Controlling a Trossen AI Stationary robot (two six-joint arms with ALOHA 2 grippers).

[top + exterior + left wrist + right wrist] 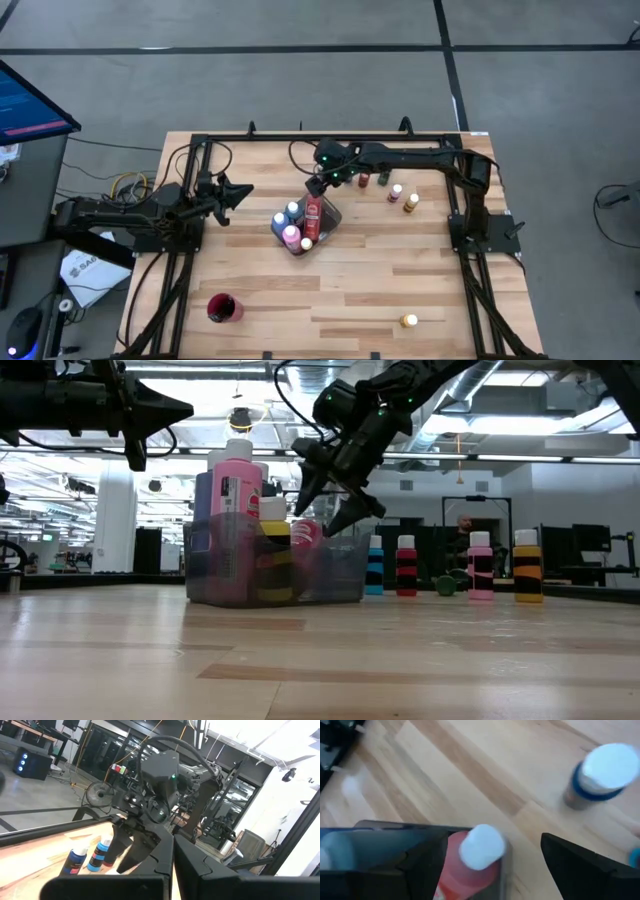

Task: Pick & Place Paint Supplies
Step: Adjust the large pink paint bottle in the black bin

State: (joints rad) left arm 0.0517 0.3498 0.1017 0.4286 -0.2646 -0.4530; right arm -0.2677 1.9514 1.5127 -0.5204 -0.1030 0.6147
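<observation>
Pale wooden tabletop (360,280) planks carry everything. Right gripper (318,186) hangs spread open just above a red paint bottle with a white cap (313,214), which lies tilted in the clear plastic bin (331,222) among four other bottles, pink tallest (291,236). Four more bottles (397,192) stand beyond the bin and one yellow bottle (408,321) near the front edge. Left gripper (236,191) is shut, empty, raised well apart. Only the high view shows the dark red cup (223,308)
</observation>
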